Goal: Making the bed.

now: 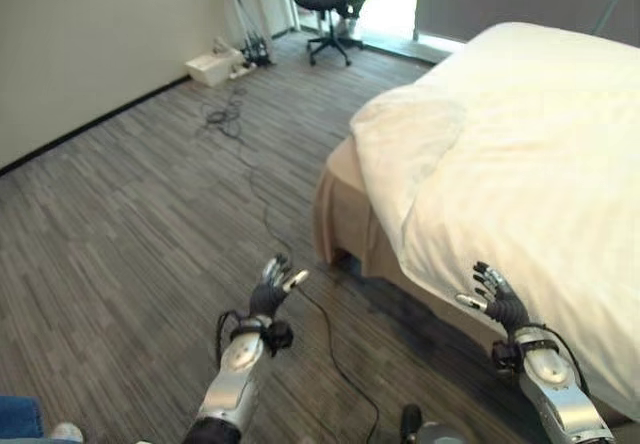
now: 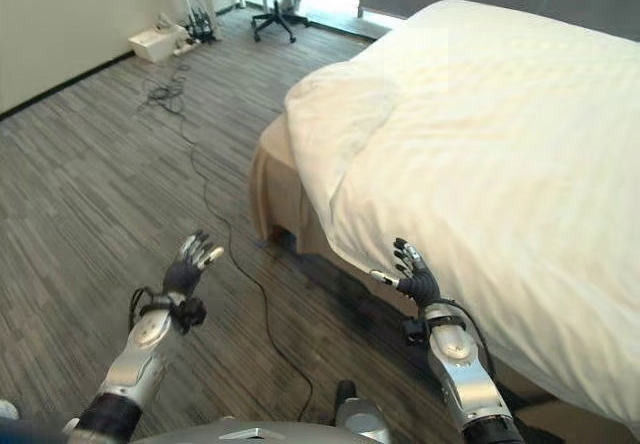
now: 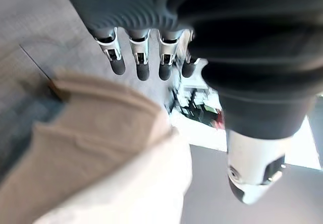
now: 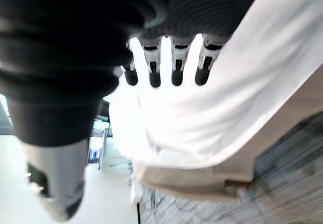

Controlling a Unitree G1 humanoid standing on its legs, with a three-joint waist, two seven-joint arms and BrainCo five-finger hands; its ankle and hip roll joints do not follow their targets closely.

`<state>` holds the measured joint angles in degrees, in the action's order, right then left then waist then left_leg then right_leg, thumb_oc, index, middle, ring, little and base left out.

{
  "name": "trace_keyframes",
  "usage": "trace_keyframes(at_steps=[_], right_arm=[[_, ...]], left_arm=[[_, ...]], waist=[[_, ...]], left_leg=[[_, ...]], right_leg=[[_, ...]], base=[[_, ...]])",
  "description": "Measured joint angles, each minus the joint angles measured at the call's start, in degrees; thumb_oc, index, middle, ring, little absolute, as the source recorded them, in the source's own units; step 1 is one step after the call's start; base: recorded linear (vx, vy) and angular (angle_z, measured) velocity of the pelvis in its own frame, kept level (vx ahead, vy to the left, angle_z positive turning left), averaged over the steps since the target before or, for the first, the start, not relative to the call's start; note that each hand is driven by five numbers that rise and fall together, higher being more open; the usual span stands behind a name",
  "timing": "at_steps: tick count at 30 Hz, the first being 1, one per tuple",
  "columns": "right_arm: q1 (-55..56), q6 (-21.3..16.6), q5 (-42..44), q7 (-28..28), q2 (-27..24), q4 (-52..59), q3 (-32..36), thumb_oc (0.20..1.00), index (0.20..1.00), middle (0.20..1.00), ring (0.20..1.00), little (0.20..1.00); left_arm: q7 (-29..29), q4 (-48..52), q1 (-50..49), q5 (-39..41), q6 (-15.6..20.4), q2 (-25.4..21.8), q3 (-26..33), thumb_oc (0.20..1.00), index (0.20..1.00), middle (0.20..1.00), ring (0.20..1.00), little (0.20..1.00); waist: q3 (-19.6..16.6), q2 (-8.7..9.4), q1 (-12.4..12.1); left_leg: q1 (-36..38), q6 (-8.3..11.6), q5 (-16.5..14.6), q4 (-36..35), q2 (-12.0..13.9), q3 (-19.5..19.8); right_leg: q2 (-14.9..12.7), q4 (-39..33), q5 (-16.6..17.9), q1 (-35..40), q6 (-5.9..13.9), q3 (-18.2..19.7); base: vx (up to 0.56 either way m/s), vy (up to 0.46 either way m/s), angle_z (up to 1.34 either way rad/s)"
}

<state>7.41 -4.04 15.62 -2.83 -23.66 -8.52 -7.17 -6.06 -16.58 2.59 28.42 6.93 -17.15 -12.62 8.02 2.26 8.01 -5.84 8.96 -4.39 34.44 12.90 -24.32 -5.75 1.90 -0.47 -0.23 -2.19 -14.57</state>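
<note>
Left eye view: left hand raised over grey wood-plank floor, fingers straight, holding nothing. Cream quilted duvet covers the tan-skirted bed at right. Right hand just beside the duvet's hanging edge, fingers spread, empty.

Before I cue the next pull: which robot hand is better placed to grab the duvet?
Right. The right robot hand hangs open beside the duvet edge; the left robot hand is open over the floor.
</note>
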Motion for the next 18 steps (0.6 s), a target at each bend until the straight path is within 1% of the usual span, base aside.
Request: trace_keyframes(at_steps=[1,2,3,4,5,6,7,8,9,10,11,12,13,14,15,16,17,18], right_arm=[[0.2,0.0,0.0,-0.4,0.1,0.0,0.3,1.0,1.0,1.0,1.0,1.0],[0.1,0.0,0.0,-0.7,0.0,-0.3,0.7,1.0,1.0,1.0,1.0,1.0],[-0.4,0.0,0.0,-0.8,-0.1,-1.0,0.7,1.0,1.0,1.0,1.0,1.0],[-0.7,0.0,0.0,-0.8,-0.5,-1.4,0.7,1.0,1.0,1.0,1.0,1.0],[-0.2,0.0,0.0,-0.9,-0.7,-1.4,1.3,1.0,1.0,1.0,1.0,1.0],[-1.8,0.0,0.0,-1.1,-0.5,-3.7,1.0,1.0,1.0,1.0,1.0,1.0],[-4.2,0.0,0.0,-1.1,-0.7,-6.2,-0.2,1.0,1.0,1.0,1.0,1.0],[-5.9,0.0,0.0,-0.8,-0.9,-7.6,-0.3,1.0,1.0,1.0,1.0,1.0],[-6.4,-0.1,0.0,-0.8,-0.9,-8.3,0.7,1.0,1.0,1.0,1.0,1.0],[-6.0,-0.1,0.0,-0.7,-0.7,-8.3,0.9,1.0,1.0,1.0,1.0,1.0],[-5.8,-0.1,0.0,-0.4,-0.6,-8.1,0.9,1.0,1.0,1.0,1.0,1.0],[-4.7,0.0,0.0,0.3,-0.1,-7.8,1.7,1.0,1.0,1.0,1.0,1.0],[-3.5,0.1,0.0,0.7,0.3,-7.6,1.7,1.0,1.0,1.0,1.0,1.0],[0.3,0.3,0.0,0.9,1.5,-6.6,1.8,1.0,1.0,1.0,1.0,1.0],[1.5,0.4,0.0,0.8,2.3,-5.3,1.5,1.0,1.0,1.0,1.0,1.0],[1.3,0.4,0.0,0.8,3.4,-5.7,0.3,1.0,1.0,1.0,1.0,1.0],[1.7,0.4,0.0,0.8,4.3,-5.5,-0.1,1.0,1.0,1.0,1.0,1.0],[0.8,0.4,0.2,0.9,5.7,-5.4,-0.7,1.0,1.0,1.0,1.0,1.0]], left_arm=[[0.0,0.0,0.6,0.0,0.0,0.0,-1.0,1.0,1.0,1.0,1.0,1.0],[-0.1,0.0,2.1,0.0,0.0,0.0,-2.3,1.0,1.0,1.0,1.0,1.0],[0.0,0.0,2.6,0.0,0.0,-0.1,-2.4,1.0,1.0,1.0,1.0,1.0],[-0.1,-0.1,3.1,-0.1,0.0,-0.1,-2.4,1.0,1.0,1.0,1.0,1.0],[-0.1,-0.7,3.6,-0.1,0.0,0.2,-2.7,1.0,1.0,1.0,1.0,1.0],[-0.3,-1.1,3.5,-0.1,0.1,-0.4,-2.5,1.0,1.0,1.0,1.0,1.0],[-0.3,-1.1,3.0,-0.1,0.1,-1.0,-1.8,1.0,1.0,1.0,1.0,1.0],[-0.3,-1.2,2.6,-0.1,0.1,-1.0,-0.7,1.0,1.0,1.0,1.0,1.0],[-0.3,-2.2,3.3,-0.1,0.2,-1.0,-0.3,1.0,1.0,1.0,1.0,1.0],[-0.3,-2.3,3.4,-0.1,0.4,-1.4,-0.3,1.0,1.0,1.0,1.0,1.0],[-0.2,-2.1,3.3,-0.1,0.7,-2.2,-0.3,1.0,1.0,1.0,1.0,1.0],[0.0,-2.8,3.7,-0.1,1.2,-2.8,-0.1,1.0,1.0,1.0,1.0,1.0],[0.0,-3.1,3.3,-0.1,1.2,-2.2,-0.2,1.0,1.0,1.0,1.0,1.0],[-0.1,-3.5,2.5,-0.1,1.3,-3.0,-1.0,1.0,1.0,1.0,1.0,1.0],[0.1,-3.3,2.1,-0.3,1.4,-4.0,-1.7,1.0,1.0,1.0,1.0,1.0],[0.2,-4.2,1.3,-0.6,1.5,-4.2,-1.5,1.0,1.0,1.0,1.0,1.0],[0.1,-4.9,1.0,-0.6,1.3,-4.2,-1.6,1.0,1.0,1.0,1.0,1.0],[0.4,-4.8,0.1,-0.7,1.2,-4.4,-1.6,1.0,1.0,1.0,1.0,1.0]], waist=[[0.0,0.09,0.8],[0.0,-0.13,1.6],[0.1,-0.58,1.1],[0.6,-1.29,1.2],[1.0,-1.03,2.2],[1.0,-1.68,1.6],[1.3,-1.48,0.0],[1.4,-1.76,-1.1],[1.8,-2.38,-0.4],[1.6,-2.1,-0.5],[1.3,-2.08,-0.7],[1.6,-1.55,-1.2],[1.8,-2.14,-0.7],[1.3,-0.51,0.3],[1.5,0.37,-1.0],[1.8,0.48,-1.6],[1.7,0.74,-1.2],[2.5,-0.01,-0.2]], left_leg=[[0.3,-0.15,-0.1,-3.3,0.6,-0.3],[1.4,-0.28,0.3,-14.3,1.5,0.8],[2.8,-0.9,0.8,-21.8,1.0,3.1],[4.3,-2.12,1.7,-26.6,1.4,4.6],[4.1,-1.3,2.2,-28.6,2.3,7.6],[5.8,-1.54,2.5,-32.5,-0.1,21.5],[7.8,-1.78,2.3,-33.2,-2.0,31.1],[9.1,-2.01,2.4,-33.1,-3.3,35.3],[8.2,-0.75,0.0,-30.1,-3.6,39.5],[8.0,-1.04,-2.7,-28.7,-4.1,40.4],[7.2,-2.5,-5.6,-27.4,-6.0,40.9],[5.7,-7.17,-8.4,-25.2,-8.5,38.1],[5.3,-7.7,-8.4,-24.9,-9.5,36.2],[5.1,-10.54,-8.5,-24.0,-12.5,34.7],[5.3,-10.87,-7.7,-24.3,-12.9,32.6],[5.8,-10.35,-7.6,-23.8,-13.5,28.7],[4.7,-11.24,-8.2,-21.9,-13.9,27.1],[2.9,-13.26,-9.6,-19.6,-14.7,24.7]], right_leg=[[0.0,-0.1,0.2,-0.3,0.58,1.4],[0.1,-0.6,1.4,-1.3,2.3,4.1],[0.2,-0.6,1.4,-1.8,1.95,5.8],[0.2,-0.1,1.6,-2.3,2.06,7.5],[0.5,-0.6,2.3,-2.5,3.84,9.6],[0.9,-1.4,4.0,-2.8,4.67,14.6],[1.3,-1.9,4.3,-3.4,5.04,19.2],[1.6,-1.6,4.4,-4.5,4.79,22.5],[1.3,-2.2,4.0,-5.1,5.6,26.5],[0.7,-1.9,3.6,-6.1,6.33,27.9],[-0.5,-1.8,3.5,-7.3,6.5,28.6],[-3.9,-1.5,1.8,-9.0,7.15,28.7],[-4.5,1.8,1.8,-11.0,7.57,27.2],[-6.1,4.8,9.5,-10.4,4.29,26.5],[-7.6,4.6,9.9,-11.8,5.59,26.1],[-7.8,5.0,12.9,-13.9,5.55,26.2],[-7.5,3.8,17.4,-14.7,6.03,26.1],[-7.0,2.2,23.6,-15.6,5.39,23.8]], base=[[0.18,0.292,-0.64],[0.22,0.357,-0.88],[0.24,0.357,-1.1],[0.32,0.38,-0.9],[0.33,0.318,-1.24],[0.34,0.326,-1.7],[0.3,0.349,-2.35],[0.33,0.598,-2.29],[0.22,0.477,-1.82],[0.19,0.57,-1.36],[0.09,0.395,-1.26],[0.11,0.603,-1.12],[0.07,0.576,-0.9],[0.02,0.56,-0.65],[-0.01,0.513,-1.05],[-0.05,0.497,-1.32],[-0.11,0.543,-1.3],[-0.13,0.513,-1.3]])
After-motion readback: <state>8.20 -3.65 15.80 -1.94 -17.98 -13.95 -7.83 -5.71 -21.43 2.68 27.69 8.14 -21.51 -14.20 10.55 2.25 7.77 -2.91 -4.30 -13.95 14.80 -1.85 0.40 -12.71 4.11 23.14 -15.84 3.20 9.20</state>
